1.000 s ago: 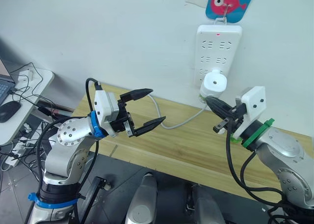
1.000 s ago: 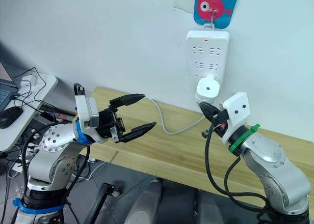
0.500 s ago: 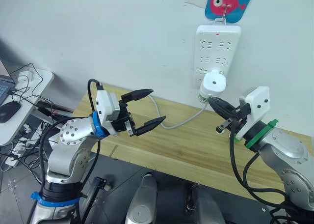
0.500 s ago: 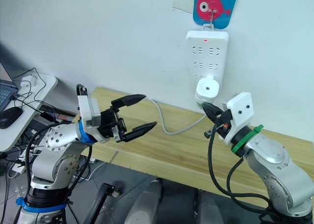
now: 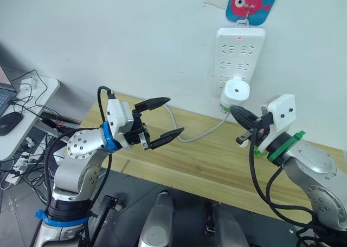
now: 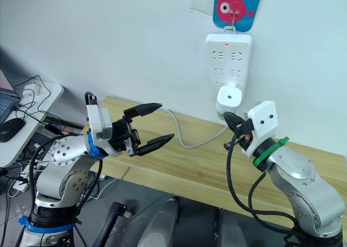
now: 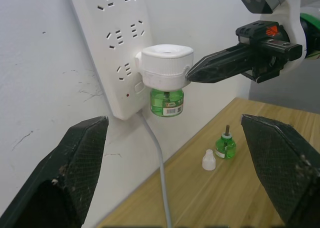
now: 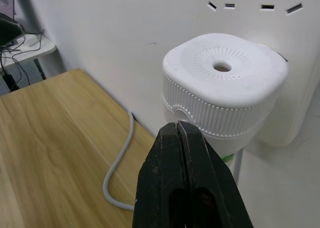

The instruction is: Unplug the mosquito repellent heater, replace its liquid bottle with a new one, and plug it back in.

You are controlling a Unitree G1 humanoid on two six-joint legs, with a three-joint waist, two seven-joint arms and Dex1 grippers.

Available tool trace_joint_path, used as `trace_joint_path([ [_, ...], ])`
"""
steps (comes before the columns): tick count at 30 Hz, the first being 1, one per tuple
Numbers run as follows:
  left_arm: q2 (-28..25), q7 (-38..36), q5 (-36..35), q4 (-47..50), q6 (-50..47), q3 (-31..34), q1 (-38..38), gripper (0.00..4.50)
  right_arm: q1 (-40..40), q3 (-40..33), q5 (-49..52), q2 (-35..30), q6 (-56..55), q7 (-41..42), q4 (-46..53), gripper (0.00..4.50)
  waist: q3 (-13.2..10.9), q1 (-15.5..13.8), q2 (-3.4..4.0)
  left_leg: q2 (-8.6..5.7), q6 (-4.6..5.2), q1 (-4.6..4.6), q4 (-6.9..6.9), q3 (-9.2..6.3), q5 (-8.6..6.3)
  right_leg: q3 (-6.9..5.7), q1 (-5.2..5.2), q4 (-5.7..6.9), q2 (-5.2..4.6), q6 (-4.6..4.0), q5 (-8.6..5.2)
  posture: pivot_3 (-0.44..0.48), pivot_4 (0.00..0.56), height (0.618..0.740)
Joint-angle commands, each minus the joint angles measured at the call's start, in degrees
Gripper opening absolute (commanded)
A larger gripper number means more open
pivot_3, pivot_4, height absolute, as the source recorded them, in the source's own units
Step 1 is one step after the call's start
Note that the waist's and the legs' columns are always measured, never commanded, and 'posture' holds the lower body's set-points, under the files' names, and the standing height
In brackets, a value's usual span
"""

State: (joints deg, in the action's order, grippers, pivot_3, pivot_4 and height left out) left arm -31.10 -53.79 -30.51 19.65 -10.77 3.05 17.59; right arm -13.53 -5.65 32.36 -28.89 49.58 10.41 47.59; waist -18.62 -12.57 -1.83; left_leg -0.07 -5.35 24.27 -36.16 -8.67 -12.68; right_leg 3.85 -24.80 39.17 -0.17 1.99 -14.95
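Heater: white unit plugged into the lowest socket row of the strip, which hangs on the wall; round vent hole faces up; a green bottle is screwed in under it.
Strip: upright on the wall above the bench, red light lit near its top; a grey cord leaves its lower end and curls over the wood toward 8 o'clock.
Fish hook: blue card with a pink fish at 12 o'clock of the strip, carrying it.
Right gripper: fingers pressed together into one black point, holding nothing; the tip sits at the heater's lower edge, at about 6 o'clock of it in the head views; whether it touches the shell I cannot tell.
Left gripper: fingers spread wide, empty, held in the air over the bench's left part, well apart from the heater, which lies toward 2 o'clock of it.
Old bottle: small green bottle with a dark wick stands upright on the bench, below the heater.
Cap: white cap stands just beside the old bottle.
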Motion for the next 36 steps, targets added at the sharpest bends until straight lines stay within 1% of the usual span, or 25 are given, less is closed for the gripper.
trace_joint_path([
  [1,0.45,-0.01,-0.18,0.92,1.04,-0.11,-0.20,4.50,-1.21,-2.01,-1.99,0.52,-0.48,-2.58,1.29,0.01,0.00,0.00,0.00,0.02,0.01,-0.08,0.00,0.02,0.00,0.01,0.08,0.00,0.01,-0.01,0.01,0.289,0.263,0.740],
  [4,0.46,-0.12,-0.24,0.78,1.05,-0.21,-0.16,4.50,-0.95,-2.06,-0.84,0.85,0.12,-2.25,2.31,0.01,0.00,0.03,0.00,0.04,0.08,-0.48,0.05,0.03,-0.05,0.03,0.49,-0.11,0.03,0.00,0.00,0.283,0.268,0.740],
  [7,0.40,-0.36,-0.34,0.45,1.04,-0.26,0.05,4.50,0.00,-2.87,2.31,0.88,1.16,-0.56,3.44,0.01,0.00,0.07,0.00,0.04,0.09,-0.49,0.04,0.03,-0.05,0.04,0.52,-0.12,0.04,0.00,0.00,0.275,0.271,0.740],
  [10,0.42,-0.85,-0.35,0.23,1.17,-0.43,0.06,4.50,1.55,-4.05,5.88,-0.47,2.30,2.06,4.28,0.01,0.00,0.06,0.00,0.04,0.09,-0.49,0.05,0.03,-0.06,0.04,0.52,-0.13,0.04,0.00,0.00,0.271,0.269,0.740],
  [13,0.46,-1.33,-0.06,-0.43,1.56,-0.55,0.28,4.50,2.98,-5.55,7.36,-3.13,2.01,4.71,4.53,0.01,0.00,0.12,0.01,0.05,0.13,-0.49,0.05,0.04,-0.08,0.05,0.52,-0.14,0.04,0.00,0.00,0.266,0.267,0.740],
  [19,-0.05,-2.48,0.62,-3.81,2.02,-0.62,1.11,4.50,7.48,-10.67,9.90,-10.45,-1.67,14.69,2.90,0.01,0.01,0.06,0.02,0.05,0.15,-0.49,0.05,0.04,-0.09,0.04,0.55,-0.17,0.05,0.00,0.00,0.267,0.261,0.740],
  [22,-1.62,-3.39,1.15,-8.08,0.61,-0.21,2.69,4.50,11.30,-14.52,9.02,-14.11,-5.79,21.38,0.66,0.60,0.02,0.05,0.02,0.04,0.16,-0.50,0.05,0.04,-0.10,0.05,0.57,-0.17,0.05,0.00,0.00,0.269,0.258,0.740],
  [25,-2.77,-3.31,2.75,-11.19,0.10,-0.41,4.49,4.50,15.52,-17.93,6.96,-16.36,-10.87,26.69,-1.58,1.68,0.02,0.09,0.01,0.03,0.18,-0.52,0.04,0.04,-0.11,0.03,0.61,-0.18,0.06,0.00,0.00,0.269,0.255,0.740],
  [26,-2.90,-2.56,4.51,-12.30,0.63,-1.07,5.18,4.50,16.94,-19.18,5.83,-16.62,-12.69,27.70,-2.46,2.07,0.03,0.12,0.01,0.04,0.19,-0.52,0.04,0.06,-0.11,0.04,0.61,-0.19,0.06,0.00,0.00,0.269,0.252,0.740],
  [28,-2.93,-2.31,6.97,-13.95,1.80,-2.12,6.16,4.50,18.75,-21.12,4.11,-16.70,-15.77,29.18,-4.05,2.81,0.03,0.08,0.00,0.03,0.19,-0.52,0.03,0.06,-0.12,0.05,0.62,-0.19,0.05,0.01,0.01,0.262,0.250,0.740],
  [32,-2.48,-2.43,9.12,-14.54,2.86,-3.12,6.62,4.50,20.97,-22.92,2.75,-16.21,-19.10,30.32,-4.04,4.34,0.05,0.21,0.01,0.04,0.19,-0.53,0.03,0.10,-0.11,0.09,0.61,-0.18,0.05,0.01,0.01,0.249,0.243,0.740],
  [33,-2.55,-2.83,9.69,-14.64,3.67,-3.44,6.66,4.50,21.24,-23.27,3.23,-15.87,-18.60,29.64,-3.75,4.47,0.07,0.21,0.00,0.06,0.18,-0.53,0.03,0.10,-0.11,0.08,0.61,-0.18,0.05,0.01,0.01,0.246,0.242,0.740],
  [36,-2.43,-3.48,10.35,-15.25,4.77,-3.70,6.98,4.50,21.44,-23.53,4.85,-15.56,-17.32,28.43,-3.10,4.47,0.13,0.21,0.01,0.06,0.12,-0.53,0.03,0.10,-0.08,0.09,0.61,-0.18,0.06,0.01,0.01,0.241,0.241,0.740],
])
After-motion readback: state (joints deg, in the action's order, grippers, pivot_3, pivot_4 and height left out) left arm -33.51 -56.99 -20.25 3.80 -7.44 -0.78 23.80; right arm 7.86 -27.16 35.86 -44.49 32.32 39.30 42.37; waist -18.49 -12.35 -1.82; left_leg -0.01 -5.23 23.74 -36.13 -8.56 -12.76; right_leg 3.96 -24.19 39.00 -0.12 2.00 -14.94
